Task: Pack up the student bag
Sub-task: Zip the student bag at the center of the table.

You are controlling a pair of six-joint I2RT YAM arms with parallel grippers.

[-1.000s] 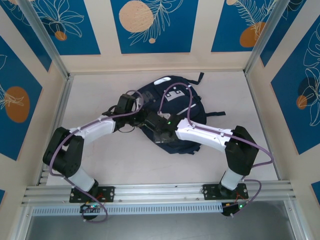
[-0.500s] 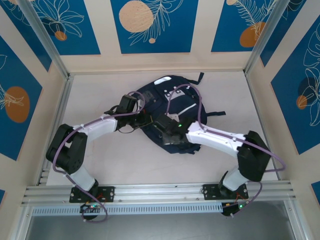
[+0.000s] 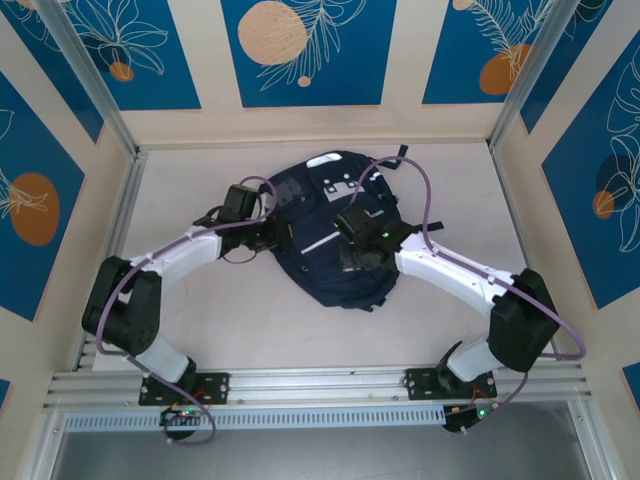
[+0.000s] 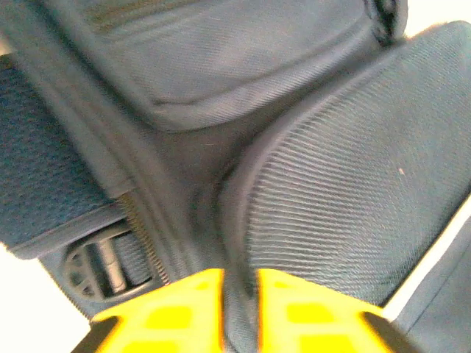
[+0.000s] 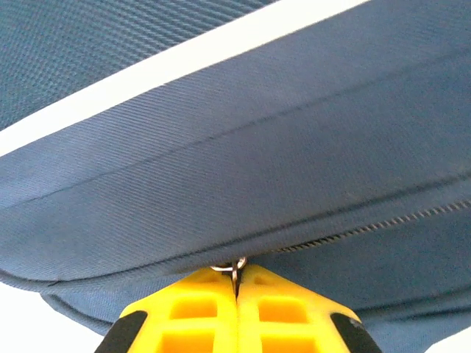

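Note:
The student bag (image 3: pixel 322 282) lies flat in the middle of the table, dark navy with a white stripe (image 3: pixel 330 241) and white patches near its top. My left gripper (image 3: pixel 268 234) is at the bag's left edge. In the left wrist view a fold of the bag's fabric (image 4: pixel 239 243) sits pinched between its yellow fingers (image 4: pixel 176 309), so my left gripper (image 4: pixel 239 278) is shut on it. My right gripper (image 3: pixel 352 256) rests on the bag's middle. Close up, the right gripper (image 5: pixel 235 275) is shut on a small metal zipper pull (image 5: pixel 235 266), beside the zipper line (image 5: pixel 368 226).
A black strap buckle (image 4: pixel 103 263) lies left of my left fingers. Dark straps (image 3: pixel 432 227) trail off the bag's right side and top. Walls and metal posts (image 3: pixel 108 110) enclose the table on three sides. A rail (image 3: pixel 320 382) runs along the near edge.
My right gripper has travelled right and slightly away along the bag, still shut. The left gripper shifted a little left. The bag has rounded out, and its white stripe still shows.

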